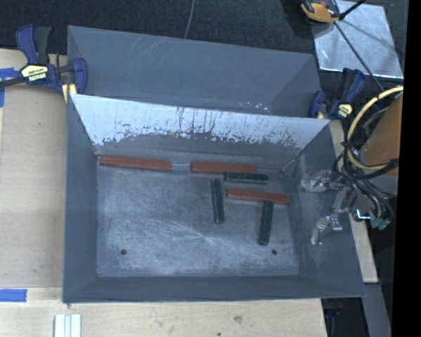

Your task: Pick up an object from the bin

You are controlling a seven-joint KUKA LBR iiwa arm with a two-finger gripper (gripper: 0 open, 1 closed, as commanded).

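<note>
My gripper (317, 206) hangs over the bin's right sloping wall, open, with nothing between its two silvery fingertips (322, 228). Nearest to it on the floor lies a red-brown bar (258, 196), flat and pointing left to right. Just below that bar a dark green bar (265, 223) lies lengthwise towards the front. A second dark green bar (217, 201) lies parallel to it further left. A short dark green bar (246, 177) rests near the back wall above the red-brown one.
Two more red-brown bars (135, 164) (222, 169) lie end to end along the foot of the back wall. The arm's cables bunch at the bin's right rim behind the gripper.
</note>
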